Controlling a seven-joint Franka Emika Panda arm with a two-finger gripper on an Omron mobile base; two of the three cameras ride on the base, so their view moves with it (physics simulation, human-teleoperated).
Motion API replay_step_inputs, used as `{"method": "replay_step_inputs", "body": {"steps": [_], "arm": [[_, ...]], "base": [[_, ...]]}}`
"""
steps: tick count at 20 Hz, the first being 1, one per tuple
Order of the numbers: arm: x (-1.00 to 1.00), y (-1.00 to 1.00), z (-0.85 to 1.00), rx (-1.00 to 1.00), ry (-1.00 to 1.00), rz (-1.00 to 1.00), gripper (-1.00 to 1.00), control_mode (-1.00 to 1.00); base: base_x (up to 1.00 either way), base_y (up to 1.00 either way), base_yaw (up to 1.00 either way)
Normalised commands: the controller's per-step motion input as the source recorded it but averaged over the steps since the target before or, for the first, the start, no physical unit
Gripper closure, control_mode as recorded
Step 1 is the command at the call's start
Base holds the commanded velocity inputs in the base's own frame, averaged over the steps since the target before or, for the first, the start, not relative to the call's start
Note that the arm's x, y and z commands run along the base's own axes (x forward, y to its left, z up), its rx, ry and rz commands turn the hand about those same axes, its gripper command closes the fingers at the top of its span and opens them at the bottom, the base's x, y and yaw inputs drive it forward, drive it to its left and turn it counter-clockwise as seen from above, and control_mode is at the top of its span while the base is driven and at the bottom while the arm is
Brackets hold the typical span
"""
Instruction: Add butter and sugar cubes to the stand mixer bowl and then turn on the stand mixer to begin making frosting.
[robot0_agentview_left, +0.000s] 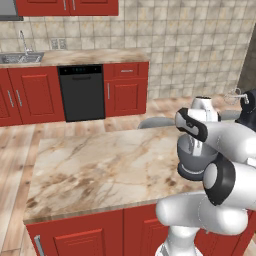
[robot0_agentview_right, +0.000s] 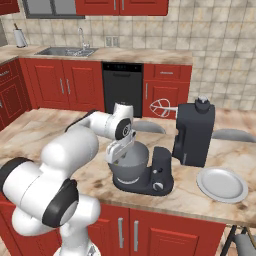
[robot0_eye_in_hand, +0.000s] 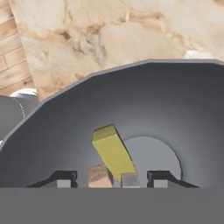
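marble counter (robot0_agentview_right: 45, 131) | on it: stand mixer (robot0_agentview_right: 172, 150), white plate (robot0_agentview_right: 221, 184)

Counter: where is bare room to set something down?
Bare marble lies left of the mixer, between the bowl and the counter left edge. Crowded: around the mixer, with the plate to its right.

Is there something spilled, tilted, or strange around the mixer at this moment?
Nothing spilled. The butter stick and two sugar cubes lie inside the stand mixer bowl. The stand mixer has its head tilted back, whisk raised clear. The white plate sits bare beside it.
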Motion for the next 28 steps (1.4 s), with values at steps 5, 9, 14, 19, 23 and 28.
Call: {"method": "replay_step_inputs", "body": {"steps": [5, 9, 14, 19, 23, 28], "arm": [[-0.12, 0.00, 0.07, 0.00, 0.00, -0.03, -1.00, -1.00], [-0.24, 0.06, 0.35, -0.03, -0.02, -0.06, -1.00, -1.00], [-0.24, 0.24, 0.43, -0.07, -0.03, -0.06, -1.00, -1.00], [-0.59, 0.16, 0.20, -0.02, -0.05, -0.10, -1.00, -1.00], [-1.00, -0.14, 0.00, 0.04, -0.15, -0.16, -1.00, -1.00], [-0.90, -0.19, 0.00, 0.03, -0.14, -0.14, -1.00, -1.00]], "base": [[0.00, 0.00, 0.00], [0.00, 0.00, 0.00], [0.00, 0.00, 0.00], [0.00, 0.00, 0.00], [0.00, 0.00, 0.00], [0.00, 0.00, 0.00]]}}
